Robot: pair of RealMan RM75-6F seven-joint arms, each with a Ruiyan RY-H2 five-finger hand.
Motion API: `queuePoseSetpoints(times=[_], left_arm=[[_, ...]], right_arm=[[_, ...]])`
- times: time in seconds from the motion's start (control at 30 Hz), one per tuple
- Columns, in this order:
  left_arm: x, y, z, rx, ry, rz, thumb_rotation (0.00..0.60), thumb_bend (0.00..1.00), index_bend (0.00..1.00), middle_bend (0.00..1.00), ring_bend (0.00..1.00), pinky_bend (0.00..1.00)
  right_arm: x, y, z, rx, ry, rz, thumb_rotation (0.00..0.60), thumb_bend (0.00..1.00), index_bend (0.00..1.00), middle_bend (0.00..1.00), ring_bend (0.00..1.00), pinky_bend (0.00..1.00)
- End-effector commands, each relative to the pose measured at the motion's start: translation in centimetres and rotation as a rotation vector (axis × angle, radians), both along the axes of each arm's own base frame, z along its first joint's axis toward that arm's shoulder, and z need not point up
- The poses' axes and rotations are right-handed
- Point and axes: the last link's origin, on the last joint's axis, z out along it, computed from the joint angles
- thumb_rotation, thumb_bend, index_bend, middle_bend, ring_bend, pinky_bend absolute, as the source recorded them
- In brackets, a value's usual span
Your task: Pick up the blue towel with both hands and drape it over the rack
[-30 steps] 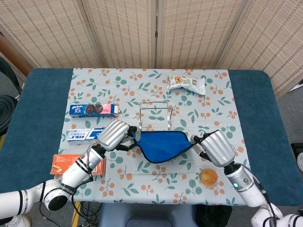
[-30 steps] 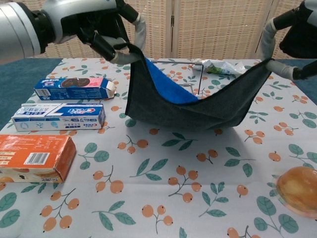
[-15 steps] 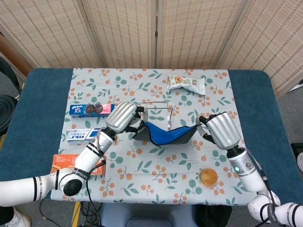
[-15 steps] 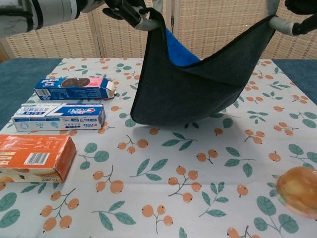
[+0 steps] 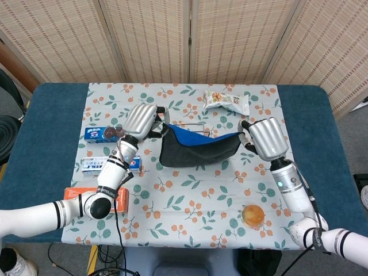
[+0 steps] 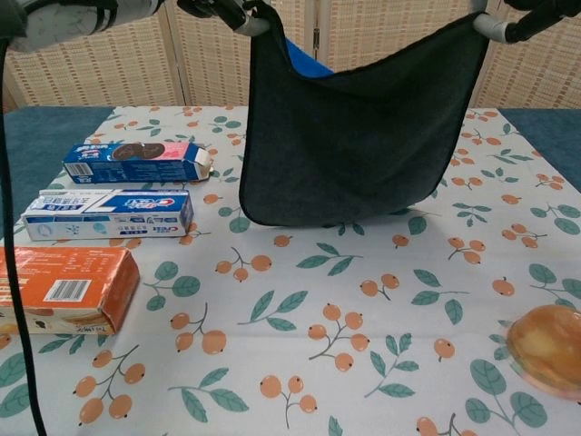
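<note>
The blue towel (image 5: 198, 148) hangs stretched between my two hands above the table. In the chest view its dark grey side (image 6: 359, 127) faces the camera, with a strip of blue at the top. My left hand (image 5: 142, 119) grips the towel's left corner and shows at the top edge of the chest view (image 6: 218, 7). My right hand (image 5: 265, 138) grips the right corner. Of the metal rack only the thin top bar (image 5: 190, 122) shows, just past the towel; the rest is hidden behind the cloth.
A cookie box (image 5: 112, 133), a toothpaste box (image 5: 109, 164) and an orange box (image 5: 95, 198) lie along the left of the flowered cloth. A snack bag (image 5: 227, 102) sits at the back. A golden-brown bun lies at the front right.
Both hands have lifted the towel higher and carried it away from me, toward the rack. It now hangs as a sheet covering most of the rack.
</note>
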Motion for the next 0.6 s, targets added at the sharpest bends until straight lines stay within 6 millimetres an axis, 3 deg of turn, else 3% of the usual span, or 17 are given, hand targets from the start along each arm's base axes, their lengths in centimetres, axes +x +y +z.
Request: queuePoseSetpoints(times=[0.03,0.6], left_arm=[[-0.6,1.2,0.3,0.034,0.009,0.045,0.600,0.43,0.65,1.00,0.95,1.00],[-2.1,4.7,2.2,0.125,0.037,0.152,0.600,0.43,0.65,1.00,0.95,1.00]], right_arm=[[0.6,-1.3,-0.5,-0.004,0.002,-0.016,0.600,0.43,0.67,0.93,0.85,1.00],[2.4,-5.1,-2.0,-0.023,-0.005,-0.057,0.600,0.43,0.67,0.93,0.85,1.00]])
